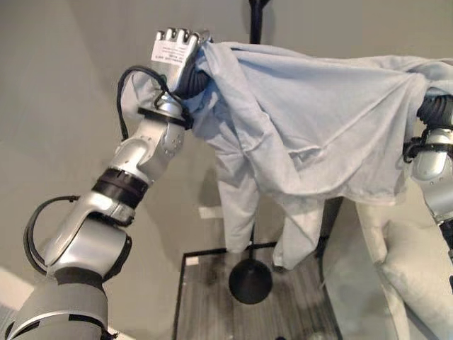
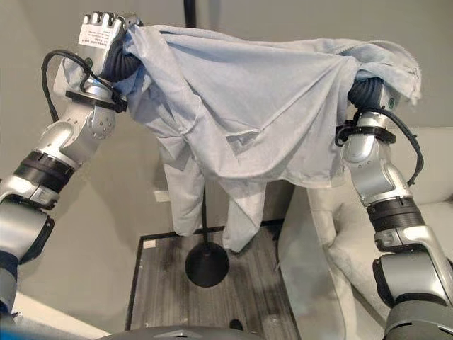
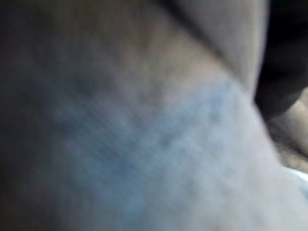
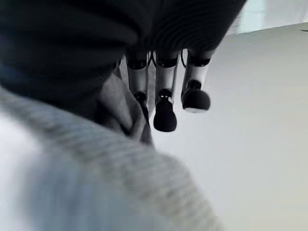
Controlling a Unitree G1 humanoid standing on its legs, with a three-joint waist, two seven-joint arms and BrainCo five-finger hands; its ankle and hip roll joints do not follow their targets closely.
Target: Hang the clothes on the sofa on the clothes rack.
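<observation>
I hold a pale blue-grey garment [image 2: 248,106] spread high between both hands, its sleeves hanging down. My left hand [image 1: 173,46] is raised at the upper left, fingers curled into the cloth at one end. In the left wrist view the cloth [image 3: 159,144] lies right against the camera. The other end is draped over my right hand [image 2: 364,92]. In the right wrist view its fingers [image 4: 166,115] are curled closed on a fold of the cloth [image 4: 120,110]. The black clothes rack's pole [image 1: 256,21] rises behind the garment, and its round base [image 2: 207,268] stands on the floor below.
A light-coloured sofa [image 1: 403,269] stands at the right, close to my right arm. The rack's base rests on a wood-patterned floor panel with a dark border [image 2: 163,290]. A plain grey wall lies behind.
</observation>
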